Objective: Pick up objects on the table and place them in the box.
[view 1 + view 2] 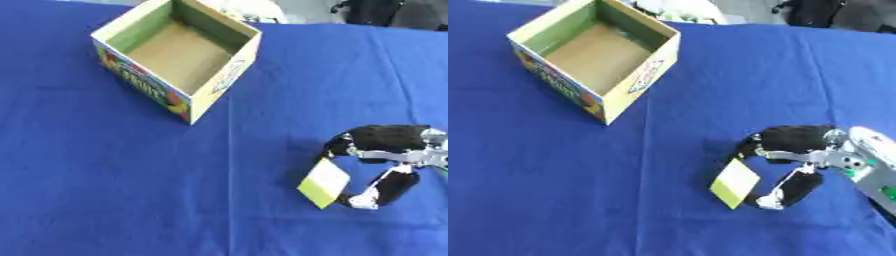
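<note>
The desk (105, 190) is covered in a deep blue cloth, with a faint straight crease running down it from the near corner of the box (178, 55). The box is an open-topped cardboard carton, set at an angle so that one corner points toward the robot. Its inner walls are green, its floor plain brown, its rim pale yellow-cream. The outer faces carry bright printed colours, red, yellow and green, with some lettering too blurred to read. Nothing shows inside it.

Well apart from the box, toward the robot and to the right of it, is the right hand (802, 152), black with silver parts at the wrist. It comes in from the right edge, its fingers (785, 137) and thumb curled into a ring that closes on a small block (324, 183). The block is tilted on a diagonal, white over its upper part and yellow-green along its lower edge. It sits at the hand's left side, pinched between the fingertips above and the thumb tip below. Whether the block's lower corner touches the cloth cannot be told.

The left hand shows in neither view.
</note>
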### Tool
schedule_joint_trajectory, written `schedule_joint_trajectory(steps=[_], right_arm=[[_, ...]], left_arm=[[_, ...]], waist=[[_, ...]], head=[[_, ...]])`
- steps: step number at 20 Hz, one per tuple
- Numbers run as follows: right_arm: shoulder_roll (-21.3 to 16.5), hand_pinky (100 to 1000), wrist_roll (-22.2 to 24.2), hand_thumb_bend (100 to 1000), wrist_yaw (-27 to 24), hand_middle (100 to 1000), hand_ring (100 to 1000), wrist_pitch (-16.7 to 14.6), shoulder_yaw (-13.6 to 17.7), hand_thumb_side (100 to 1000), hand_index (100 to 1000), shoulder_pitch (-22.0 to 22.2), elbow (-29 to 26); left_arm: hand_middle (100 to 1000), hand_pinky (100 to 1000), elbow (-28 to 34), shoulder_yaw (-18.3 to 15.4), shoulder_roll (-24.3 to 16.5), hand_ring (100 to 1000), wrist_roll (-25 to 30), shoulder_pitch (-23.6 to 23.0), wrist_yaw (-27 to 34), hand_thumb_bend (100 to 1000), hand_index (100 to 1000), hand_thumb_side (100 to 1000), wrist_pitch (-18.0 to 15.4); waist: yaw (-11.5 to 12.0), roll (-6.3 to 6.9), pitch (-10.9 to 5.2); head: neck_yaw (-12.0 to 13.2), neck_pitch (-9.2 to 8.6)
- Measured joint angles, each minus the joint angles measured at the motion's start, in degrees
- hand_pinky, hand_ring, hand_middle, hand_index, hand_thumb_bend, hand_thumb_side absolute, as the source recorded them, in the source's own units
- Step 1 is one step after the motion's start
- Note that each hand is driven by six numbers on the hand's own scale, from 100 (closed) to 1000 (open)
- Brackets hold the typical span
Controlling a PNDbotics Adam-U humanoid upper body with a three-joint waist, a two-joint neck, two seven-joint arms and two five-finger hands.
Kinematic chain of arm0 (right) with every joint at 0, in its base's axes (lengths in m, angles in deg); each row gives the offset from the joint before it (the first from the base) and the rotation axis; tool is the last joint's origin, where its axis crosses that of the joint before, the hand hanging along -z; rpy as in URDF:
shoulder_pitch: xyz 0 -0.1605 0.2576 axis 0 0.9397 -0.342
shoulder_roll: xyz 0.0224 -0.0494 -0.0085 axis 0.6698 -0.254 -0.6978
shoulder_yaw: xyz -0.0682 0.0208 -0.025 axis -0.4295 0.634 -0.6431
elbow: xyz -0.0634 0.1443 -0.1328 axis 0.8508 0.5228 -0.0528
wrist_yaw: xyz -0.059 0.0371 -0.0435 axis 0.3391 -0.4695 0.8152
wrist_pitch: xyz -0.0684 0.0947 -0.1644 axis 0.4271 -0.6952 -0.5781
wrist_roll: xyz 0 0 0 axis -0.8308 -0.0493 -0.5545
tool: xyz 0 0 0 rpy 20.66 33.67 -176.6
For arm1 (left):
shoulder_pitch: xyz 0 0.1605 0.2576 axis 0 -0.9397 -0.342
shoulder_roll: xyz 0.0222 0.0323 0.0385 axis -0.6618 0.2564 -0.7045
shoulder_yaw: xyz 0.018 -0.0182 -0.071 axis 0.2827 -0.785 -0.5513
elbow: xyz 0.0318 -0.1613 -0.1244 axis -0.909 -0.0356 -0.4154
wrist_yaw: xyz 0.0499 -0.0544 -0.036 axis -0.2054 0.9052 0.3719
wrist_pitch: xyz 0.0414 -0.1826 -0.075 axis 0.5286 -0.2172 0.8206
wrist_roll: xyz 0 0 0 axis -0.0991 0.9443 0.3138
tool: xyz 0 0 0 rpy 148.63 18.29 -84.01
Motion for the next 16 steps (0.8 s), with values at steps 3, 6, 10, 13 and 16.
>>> schedule_joint_trajectory(steps=[3,6,10,13,16], right_arm=[[0.0,772,-2.5,241,-0.1,540,705,1.0,0.0,557,721,0.0,0.2],[0.5,756,-4.3,215,-0.1,502,678,2.0,0.0,545,678,0.0,0.6],[0.8,748,-5.8,171,-0.3,469,657,2.9,0.0,568,648,0.2,0.9],[1.0,752,-7.0,159,-0.9,463,654,3.6,0.7,591,642,0.6,0.5],[0.9,756,-8.2,138,-1.5,463,652,4.7,2.3,604,641,0.5,-0.7]], left_arm=[[956,807,0.0,0.0,0.0,762,0.0,0.0,0.0,184,743,824,0.0],[956,808,0.0,0.0,0.0,762,0.0,0.0,0.0,184,742,824,0.0],[957,807,0.0,0.0,0.0,763,0.0,0.0,0.0,182,742,824,0.0],[957,808,0.0,0.0,0.0,763,0.0,0.0,0.0,182,742,823,0.0],[957,807,0.0,0.0,0.0,763,0.0,0.0,0.0,184,742,824,0.0]], waist=[[0.0,0.0,0.0],[0.0,0.0,0.0],[0.0,0.0,0.01],[-0.2,0.0,0.01],[-0.3,-0.06,0.01]], head=[[0.0,-0.02],[0.0,-0.04],[0.0,-0.04],[0.1,-0.04],[0.2,-0.14]])
